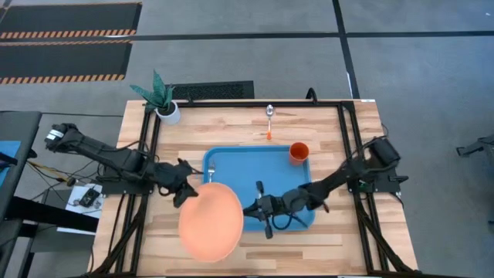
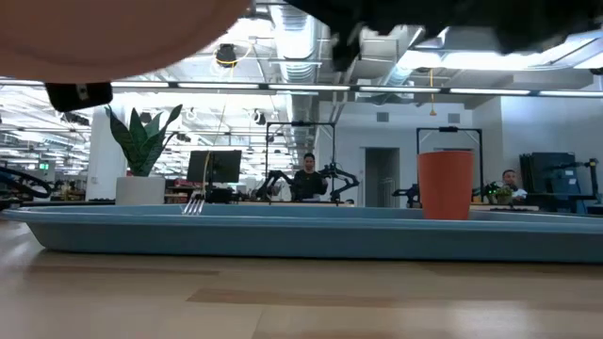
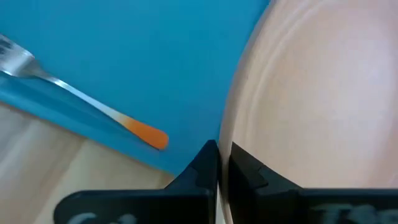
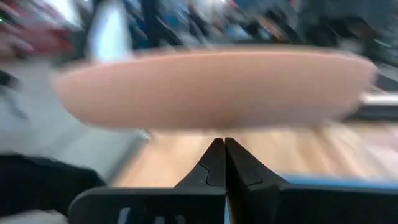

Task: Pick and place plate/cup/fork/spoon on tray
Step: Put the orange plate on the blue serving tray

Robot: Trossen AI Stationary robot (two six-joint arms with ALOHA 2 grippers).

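The salmon-orange plate [image 1: 210,222] hangs above the table's near left part, overlapping the near left corner of the blue tray [image 1: 266,171]. My left gripper [image 1: 187,193] is shut on the plate's far left rim. My right gripper [image 1: 248,210] is shut, its tips right at the plate's right rim [image 4: 217,87]. The orange cup [image 1: 299,152] stands upright in the tray's far right corner. The fork [image 3: 81,99] lies in the tray, at its left rim. The spoon [image 1: 269,120] lies on the table beyond the tray. My left gripper pinches the plate's rim [image 3: 231,134] between its two fingers, one finger above and one below. The fingers slant down from the table's left side. The plate is lifted clear of the table, as the low view [image 2: 113,38] shows. Whether my right gripper touches the plate's rim, I cannot tell.
A white pot with a green plant [image 1: 164,104] stands at the table's far left corner. Black frame rails [image 1: 347,147] run along the table's left and right sides. Bare wood [image 1: 340,247] lies at the near right.
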